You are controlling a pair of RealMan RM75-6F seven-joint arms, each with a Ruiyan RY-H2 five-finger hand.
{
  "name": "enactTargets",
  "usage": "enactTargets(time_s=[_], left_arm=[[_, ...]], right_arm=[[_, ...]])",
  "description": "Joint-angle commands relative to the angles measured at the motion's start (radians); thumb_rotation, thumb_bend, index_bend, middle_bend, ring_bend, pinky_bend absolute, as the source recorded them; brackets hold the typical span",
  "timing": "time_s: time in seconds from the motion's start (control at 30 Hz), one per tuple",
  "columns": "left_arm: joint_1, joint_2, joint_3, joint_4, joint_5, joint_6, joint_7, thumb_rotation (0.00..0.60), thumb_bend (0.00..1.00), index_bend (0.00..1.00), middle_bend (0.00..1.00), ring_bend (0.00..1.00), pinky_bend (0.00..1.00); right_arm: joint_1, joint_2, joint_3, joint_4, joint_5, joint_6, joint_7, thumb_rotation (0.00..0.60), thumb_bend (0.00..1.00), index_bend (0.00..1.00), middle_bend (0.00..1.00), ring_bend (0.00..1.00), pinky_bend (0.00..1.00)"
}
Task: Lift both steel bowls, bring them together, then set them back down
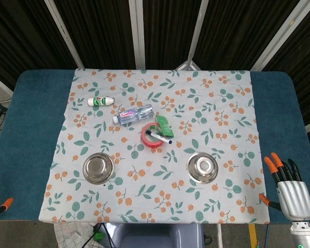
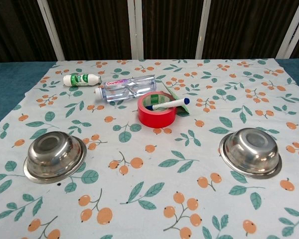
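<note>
Only your head view shows your right hand point(image 1: 293, 192), fingers spread, holding nothing, over the worktop's point(image 1: 36, 119) blue right end. Both round steel bowls point(image 1: 98, 168) point(image 1: 202, 167) sit apart on the floral cloth point(image 1: 217, 103).

clear water bottle point(image 2: 128, 87): pink label, lettering too blurred to read | small white bottle point(image 2: 81, 79): green label, unreadable

White cloth point(image 1: 222, 103) printed with orange berries, green leaves; red tape roll point(image 2: 157, 109) at 12 o'clock of silver bowls point(image 2: 55, 157).
</note>
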Motion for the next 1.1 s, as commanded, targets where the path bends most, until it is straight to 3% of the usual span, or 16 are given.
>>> enactTargets(time_s=[0.03,0.47,0.73,0.9,1.1], left_arm=[[0.0,-0.002,-0.001,0.003,0.004,0.004,0.0,0.6,0.03,0.05,0.0,0.0,0.11],[-0.013,-0.045,-0.017,0.044,0.052,0.035,0.046,0.6,0.06,0.05,0.0,0.0,0.11],[-0.01,-0.033,-0.019,0.014,-0.002,0.005,0.057,0.6,0.05,0.05,0.0,0.0,0.12],[-0.052,-0.022,-0.024,-0.029,0.012,-0.053,0.077,0.6,0.0,0.05,0.0,0.0,0.12],[-0.13,-0.004,-0.037,-0.14,-0.017,-0.184,0.214,0.6,0.0,0.05,0.0,0.0,0.12]], right_arm=[[0.001,-0.001,-0.001,-0.001,-0.001,-0.001,-0.001,0.6,0.07,0.1,0.06,0.14,0.04],[-0.005,0.013,-0.016,-0.027,0.003,-0.012,0.028,0.6,0.07,0.1,0.06,0.14,0.04],[0.01,0.011,-0.036,-0.047,-0.032,-0.038,0.086,0.6,0.07,0.13,0.06,0.14,0.04],[0.067,0.01,-0.027,-0.103,-0.022,-0.126,0.127,0.6,0.07,0.14,0.05,0.14,0.04],[0.145,0.035,0.025,-0.221,0.086,-0.254,0.016,0.6,0.06,0.14,0.06,0.14,0.04]])
